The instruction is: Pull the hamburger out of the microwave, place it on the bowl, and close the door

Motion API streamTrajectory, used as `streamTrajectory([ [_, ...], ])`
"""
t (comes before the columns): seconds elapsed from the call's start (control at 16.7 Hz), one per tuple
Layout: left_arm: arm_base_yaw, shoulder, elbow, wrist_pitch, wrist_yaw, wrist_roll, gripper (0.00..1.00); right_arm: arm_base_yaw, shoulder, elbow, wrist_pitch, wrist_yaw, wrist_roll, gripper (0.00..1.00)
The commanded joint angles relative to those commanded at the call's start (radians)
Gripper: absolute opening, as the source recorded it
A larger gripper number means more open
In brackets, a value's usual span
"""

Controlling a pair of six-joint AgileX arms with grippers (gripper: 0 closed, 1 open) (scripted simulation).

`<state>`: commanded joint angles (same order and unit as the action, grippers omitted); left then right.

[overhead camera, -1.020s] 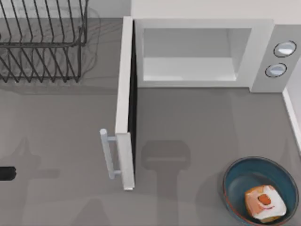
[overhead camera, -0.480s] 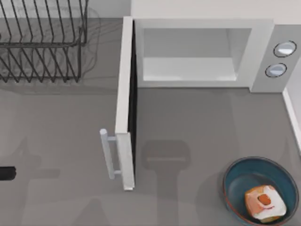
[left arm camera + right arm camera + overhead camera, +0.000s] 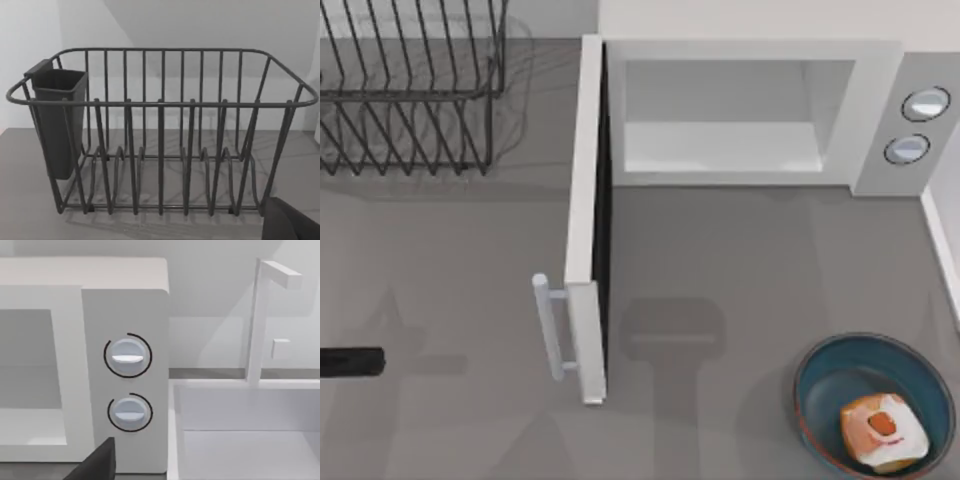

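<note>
Grey table lies bare between the swung-out door and the bowl holding the hamburger; my left gripper sits far left, fingers' state unclear.

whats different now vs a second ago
The left gripper has slid in from the table's left edge toward the door and its handle. The door stays open, the hamburger stays in the bowl, and the microwave is unchanged.

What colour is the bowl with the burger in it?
The bowl is blue-teal with a thin reddish-brown rim, clearest in the top view.
</note>
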<state>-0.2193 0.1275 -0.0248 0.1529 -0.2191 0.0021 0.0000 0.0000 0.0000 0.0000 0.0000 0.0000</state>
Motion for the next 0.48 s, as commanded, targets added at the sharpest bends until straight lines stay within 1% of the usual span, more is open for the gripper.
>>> streamTrajectory([
  [0.3, -0.007, -0.001, 0.003, 0.001, -0.007, -0.001, 0.00, 0.000, 0.000, 0.000, 0.000, 0.000, 0.000, 1.00],
  [0.42, -0.045, -0.019, 0.014, -0.029, -0.046, -0.001, 0.00, 0.000, 0.000, 0.000, 0.000, 0.000, 0.000, 1.00],
  [0.48, -0.081, -0.034, 0.023, -0.053, -0.081, -0.001, 0.00, 0.000, 0.000, 0.000, 0.000, 0.000, 0.000, 1.00],
])
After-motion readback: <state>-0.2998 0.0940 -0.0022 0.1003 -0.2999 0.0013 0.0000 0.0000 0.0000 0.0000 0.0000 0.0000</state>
